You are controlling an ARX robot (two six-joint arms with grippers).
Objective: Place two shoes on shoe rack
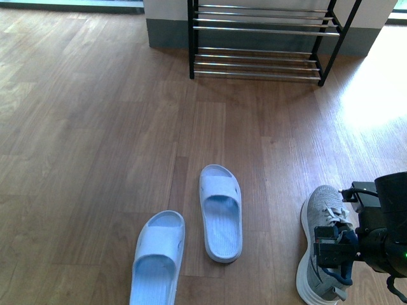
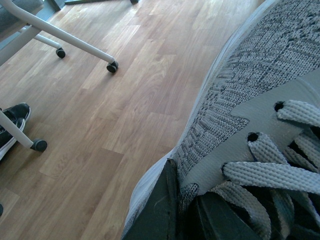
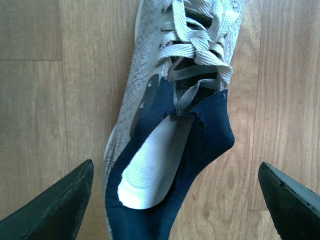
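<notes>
Shoes in the front view number three, all on the wood floor point(image 1: 95, 127): two pale slides point(image 1: 220, 213) and one grey sneaker point(image 1: 318, 210) beneath the right gripper point(image 1: 334, 244). One shoe rack point(image 1: 254, 30) stands well apart. Only the right wrist view shows those jaws spread wide, either side of the navy collar point(image 3: 210, 135). Only the left wrist view shows the left gripper point(image 2: 185, 217), hard against a sneaker's knit; whether its jaws pinch I cannot tell.
</notes>
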